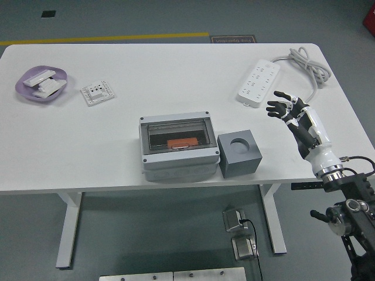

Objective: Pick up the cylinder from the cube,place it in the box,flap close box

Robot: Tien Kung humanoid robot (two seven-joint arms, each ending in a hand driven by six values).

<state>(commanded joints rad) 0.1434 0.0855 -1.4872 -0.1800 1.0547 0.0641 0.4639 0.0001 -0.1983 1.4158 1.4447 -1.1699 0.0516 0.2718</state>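
— Two things on the far left have no part in this: a purple dish [40, 84] of white parts and a white socket plate [97, 92] beside it. What's in the middle?

— A grey box [179, 148], its clear flap lying flat over the top. Something orange [182, 143] shows through it, possibly the cylinder, though I can't make out its shape. Just right of the box stands the grey cube [239, 154], its round socket empty.

— And the right hand [290, 111]?

— Fingers spread, holding nothing, raised well right of the cube, near the power strip [258, 83]. By my reading, the task is about finished
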